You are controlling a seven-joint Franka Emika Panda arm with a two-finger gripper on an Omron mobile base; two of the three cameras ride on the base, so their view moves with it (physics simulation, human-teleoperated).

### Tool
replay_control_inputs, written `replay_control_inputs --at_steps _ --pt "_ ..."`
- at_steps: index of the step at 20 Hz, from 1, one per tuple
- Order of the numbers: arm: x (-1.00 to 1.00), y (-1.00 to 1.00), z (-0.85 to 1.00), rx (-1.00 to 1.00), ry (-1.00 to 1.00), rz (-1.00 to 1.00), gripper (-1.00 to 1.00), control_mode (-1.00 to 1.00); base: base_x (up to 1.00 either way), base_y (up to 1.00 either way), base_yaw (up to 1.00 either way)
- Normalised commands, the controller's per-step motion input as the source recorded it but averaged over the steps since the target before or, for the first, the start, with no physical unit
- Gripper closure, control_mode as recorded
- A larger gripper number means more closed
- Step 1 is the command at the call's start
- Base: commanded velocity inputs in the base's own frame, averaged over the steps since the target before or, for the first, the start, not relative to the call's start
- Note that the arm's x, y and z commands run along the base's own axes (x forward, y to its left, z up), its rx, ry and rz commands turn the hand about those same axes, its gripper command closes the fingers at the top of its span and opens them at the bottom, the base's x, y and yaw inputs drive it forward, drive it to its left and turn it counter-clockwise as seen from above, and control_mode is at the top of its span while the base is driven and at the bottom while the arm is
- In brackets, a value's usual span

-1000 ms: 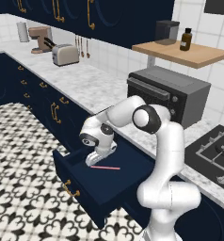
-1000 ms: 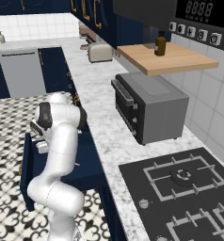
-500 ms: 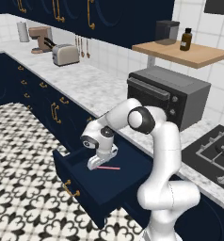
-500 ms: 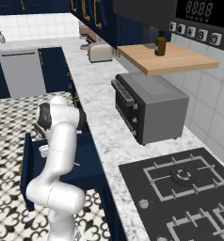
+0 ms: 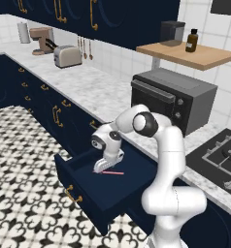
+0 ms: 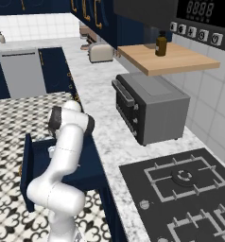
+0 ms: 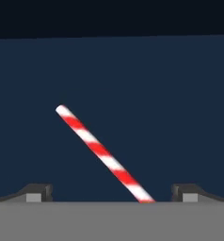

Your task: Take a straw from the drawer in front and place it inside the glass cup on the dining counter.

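Navy blue is all around me, because I have my fingers (image 7: 112, 195) down inside the drawer (image 5: 95, 186). The drawer is pulled out from under the marble table (image 5: 90, 92) so that I can get in from above. I am low over its floor, with my fingers spread as wide as they go and nothing pinched between them. I hold them wide like this so they can come down on both sides of the straw (image 7: 102, 153).

The straw lies flat on the drawer floor. In the hand view it has red and white stripes. It runs on a slant, and its near end sits between my two fingertips, closer to one of them. Its far end points away toward the drawer's back wall. In the left base view the straw (image 5: 112, 172) is a thin pink line just beside my hand.

I see nothing else in the drawer, just the straw on the dark floor.

I think the next move is to go a little lower and squeeze. The straw is thin and round, so it may roll or slip out.
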Motion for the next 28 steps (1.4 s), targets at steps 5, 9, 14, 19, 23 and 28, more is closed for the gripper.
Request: replay_control_inputs --at_steps 5,9,14,19,23,28 --pt "0.37 0.16 -0.04 -0.19 0.22 0.0 -1.0 -1.0 0.0 0.0 0.0" --pt "0.08 0.38 -0.18 -0.25 0.22 0.0 -1.0 -1.0 0.0 0.0 0.0" --pt "0.31 0.47 -0.27 -0.27 0.24 0.0 1.0 -1.0 0.0 0.0 0.0" --pt "0.42 0.38 -0.27 -0.23 0.29 0.0 1.0 -1.0 0.0 0.0 0.0" --pt "0.48 0.28 -0.13 -0.18 0.27 0.0 1.0 -1.0 0.0 0.0 0.0" --pt "0.24 0.28 0.04 -0.14 0.2 0.0 1.0 -1.0 0.0 0.0 0.0"
